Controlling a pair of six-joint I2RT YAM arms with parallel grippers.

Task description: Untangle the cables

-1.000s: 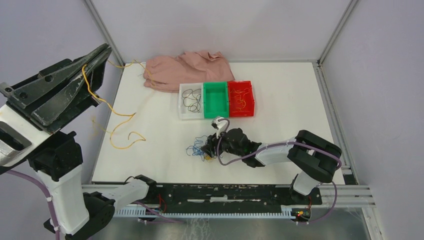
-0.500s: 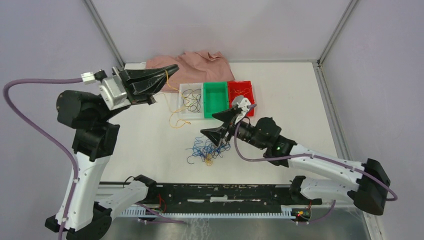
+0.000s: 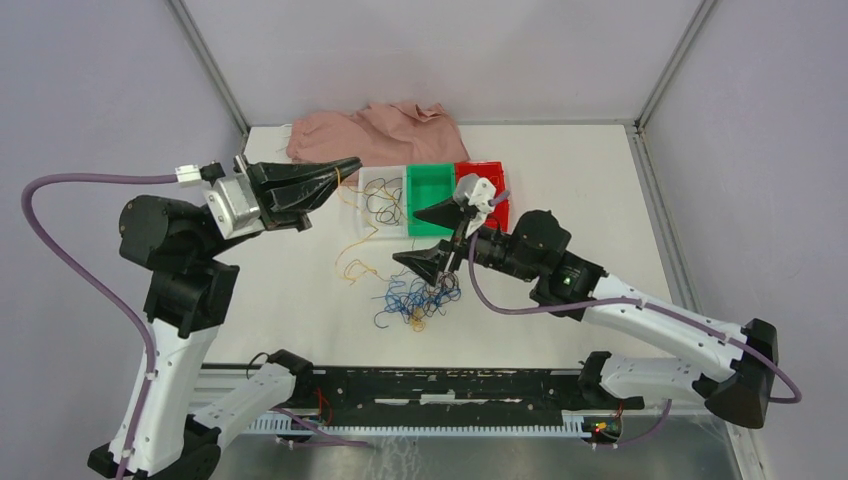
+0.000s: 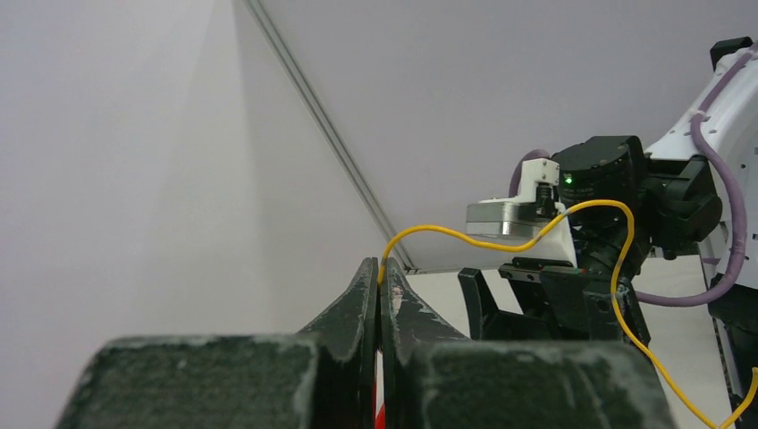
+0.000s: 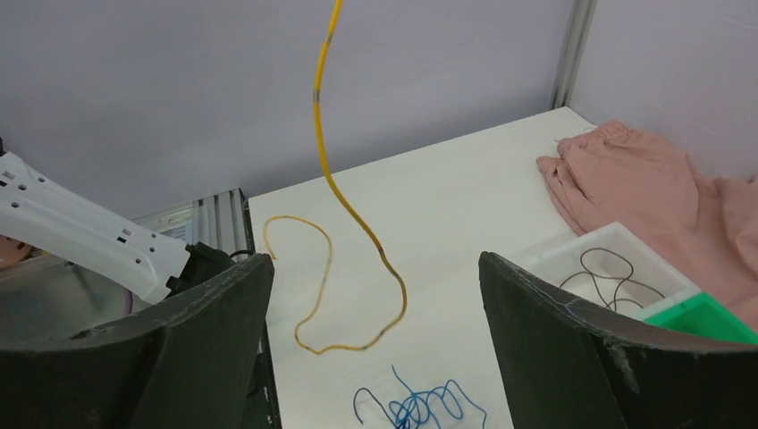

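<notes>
Left end effector [image 3: 348, 166] raised over the left half of the tabletop [image 3: 580, 190], fingers pressed together on the top end of one yellow cable [image 3: 358, 238]; the left wrist view shows the strand [image 4: 501, 239] leaving right at the fingertips [image 4: 369, 279], so the pinch is thin. The strand hangs down and its tail curls in the air above the tabletop, just left of the tangle [image 3: 410, 298] of blue, yellow-orange and dark wires. In the right wrist view the curl [image 5: 357, 214] hangs apart from the blue loops [image 5: 420, 407], so it looks free, though a fine snag cannot be ruled out. Pink cloth [image 3: 380, 135] at the back, not involved. Right of the strand, three bins in a row: white bin [image 3: 362, 200] with dark strands, green bin [image 3: 432, 172] apparently bare, red bin [image 3: 503, 205] with yellow-orange ones. Judged step: carry this strand to the red bin. The tail already hangs clear of the tabletop, so travel right slowly. Keep the dangling tail out of the white bin and off the tangle. Lower the tail in first, then let go. Right end effector [image 3: 430, 238] is spread wide, holding nothing, poised over the tangle and in the travel path. It should close on this hanging strand and take it over from the left end effector.
</notes>
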